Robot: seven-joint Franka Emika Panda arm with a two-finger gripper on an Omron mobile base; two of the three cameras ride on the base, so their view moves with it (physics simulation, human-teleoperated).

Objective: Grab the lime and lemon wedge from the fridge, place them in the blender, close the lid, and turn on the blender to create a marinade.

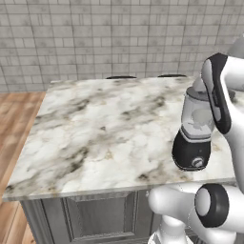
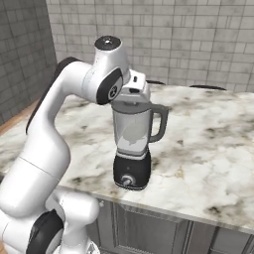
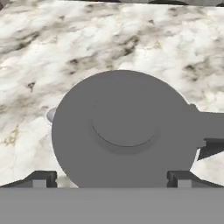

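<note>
Even, diffuse rendered lighting without glare; the blender point(image 2: 132, 149) casts only a faint soft shadow on the marble counter point(image 1: 95, 138), and all views appear slightly soft, low-resolution.

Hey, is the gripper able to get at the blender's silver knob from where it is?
Probably not directly: the open gripper sits above the dark grey round lid, while the knob is low on the base's front.

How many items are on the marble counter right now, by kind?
Blender: 1
Lid, sitting on the blender jar: 1
Total: 2
</note>
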